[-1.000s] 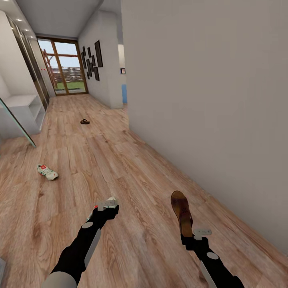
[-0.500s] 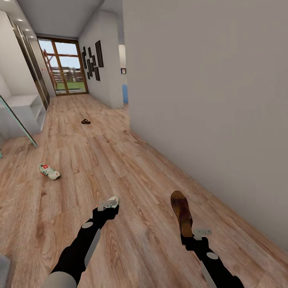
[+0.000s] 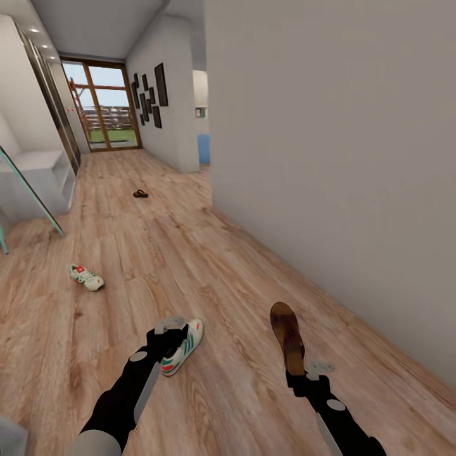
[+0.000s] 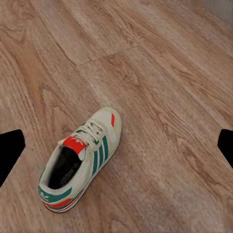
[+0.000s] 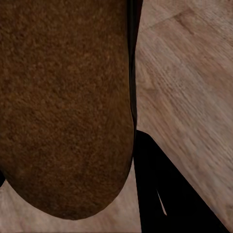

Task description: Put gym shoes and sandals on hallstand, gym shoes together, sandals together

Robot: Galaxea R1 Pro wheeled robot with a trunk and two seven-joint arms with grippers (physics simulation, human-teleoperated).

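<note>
One gym shoe (image 3: 182, 347), white with teal stripes and red accents, lies on the corridor floor (image 3: 209, 266) just below my left gripper (image 3: 171, 328). In the left wrist view that shoe (image 4: 82, 160) rests on its sole between the wide-open fingers (image 4: 9, 155). The other gym shoe (image 3: 86, 277) lies further off to the left. My right gripper (image 3: 296, 370) is shut on a brown sandal (image 3: 288, 334), held above the floor with its toe pointing away; its sole (image 5: 63, 97) sits against a black finger (image 5: 160, 194). The second sandal (image 3: 140, 194) lies far down the corridor. The hallstand (image 3: 38, 180) stands at the left wall.
A long white wall (image 3: 329, 177) runs close along my right. A slanted glass panel (image 3: 31, 193) leans by the hallstand. Glass doors (image 3: 104, 107) close the corridor's far end, with dark picture frames (image 3: 152, 92) on the wall.
The gym shoe that showed at my left gripper's tip now lies in full on the floor beside it. The whole view has shifted a little; the right arm still holds the sandal.
</note>
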